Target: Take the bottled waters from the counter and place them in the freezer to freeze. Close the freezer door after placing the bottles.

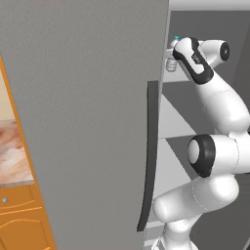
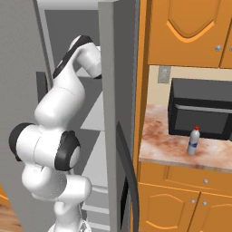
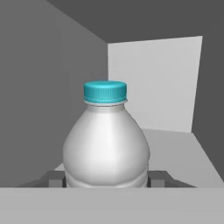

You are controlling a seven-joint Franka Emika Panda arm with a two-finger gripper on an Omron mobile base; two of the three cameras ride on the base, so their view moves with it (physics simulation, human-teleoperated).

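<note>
Your hand [image 3: 107, 180] grips the teal-capped bottle [image 3: 106, 144] inside the freezer [image 3: 153, 83]; the right base view shows the red-capped bottle [image 2: 193, 141] on the marbled bench [image 2: 167, 147].

The arm [image 1: 219, 105] is glossy white with rounded, bulbous links, black bands and caps at its joints, and a dark strip along the wrist housing.

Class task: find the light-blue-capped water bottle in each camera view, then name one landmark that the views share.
Left base view: light-blue-capped bottle, upper right, beside the hand, inside the freezer.
Right base view: hidden behind the arm and the open door; I cannot place it.
Hand view: centre, upright between the fingers.
Shared landmark: the freezer's grey interior.
</note>
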